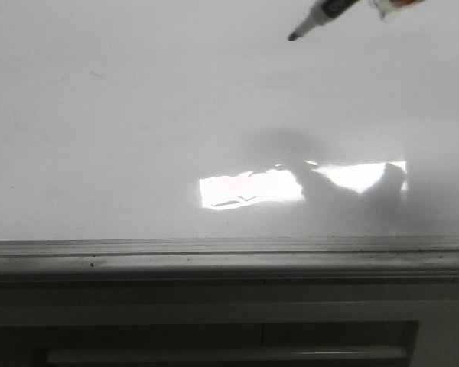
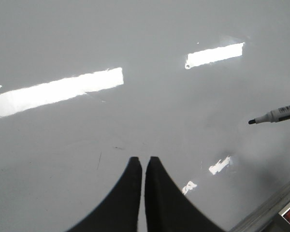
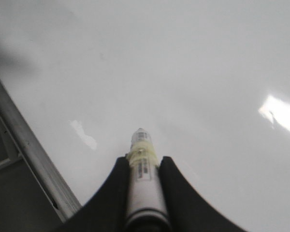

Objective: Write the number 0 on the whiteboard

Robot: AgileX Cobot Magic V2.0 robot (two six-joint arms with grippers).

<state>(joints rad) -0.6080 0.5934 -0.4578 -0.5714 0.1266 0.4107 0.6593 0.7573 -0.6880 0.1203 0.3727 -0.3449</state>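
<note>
The whiteboard (image 1: 138, 115) is a glossy white board that fills the front view, and no number 0 shows on it. My right gripper (image 3: 143, 160) is shut on a white marker pen (image 3: 144, 174) with a black tip. The pen (image 1: 314, 17) comes in from the top right of the front view, and its tip looks to be a little above the board. The pen also shows in the left wrist view (image 2: 275, 114). My left gripper (image 2: 141, 159) is shut and empty, hovering over the board (image 2: 135, 111).
The board's grey metal frame (image 1: 214, 248) runs along the near edge, with a grey ledge and a long bar (image 1: 214, 354) below it. A bright glare patch (image 1: 249, 189) lies mid-board. Faint old smudges (image 1: 92, 74) mark the upper left.
</note>
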